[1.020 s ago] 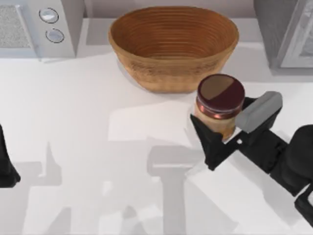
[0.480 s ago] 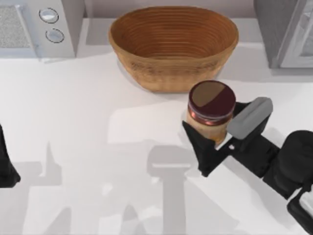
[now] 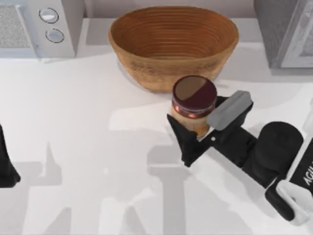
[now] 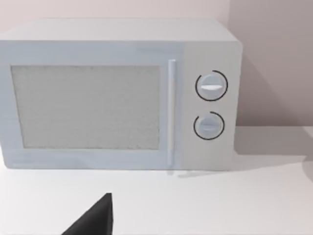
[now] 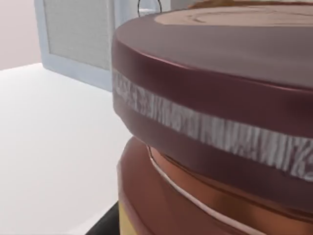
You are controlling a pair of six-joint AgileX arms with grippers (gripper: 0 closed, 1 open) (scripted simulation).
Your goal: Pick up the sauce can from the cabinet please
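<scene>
The right gripper [image 3: 195, 129] has its jaws closed on the sauce can [image 3: 193, 94], one dark finger at the can's 7 o'clock side and the grey finger at its 3 o'clock side, gripping the tan body below the coppery rim. Over the last second the can and gripper have travelled together toward 10 o'clock in the top view: the can was already, and still is, just in front of the woven basket [image 3: 173, 46], near its 5 o'clock rim, overlapping that rim as seen from above. More of the right arm has come into view at 4 o'clock as it reaches inward.

In the right wrist view the can [image 5: 230, 122] is pressed close to the camera, its maroon lid and copper band large in view, which fits a firm hold.

The can kept its upright pose and its place between the fingers throughout the move, so I judge the pick itself done; what remains looks like carrying or placing.

The left gripper [image 3: 6, 169] is parked at the table's 9 o'clock edge, facing the microwave [image 4: 117, 95].
</scene>
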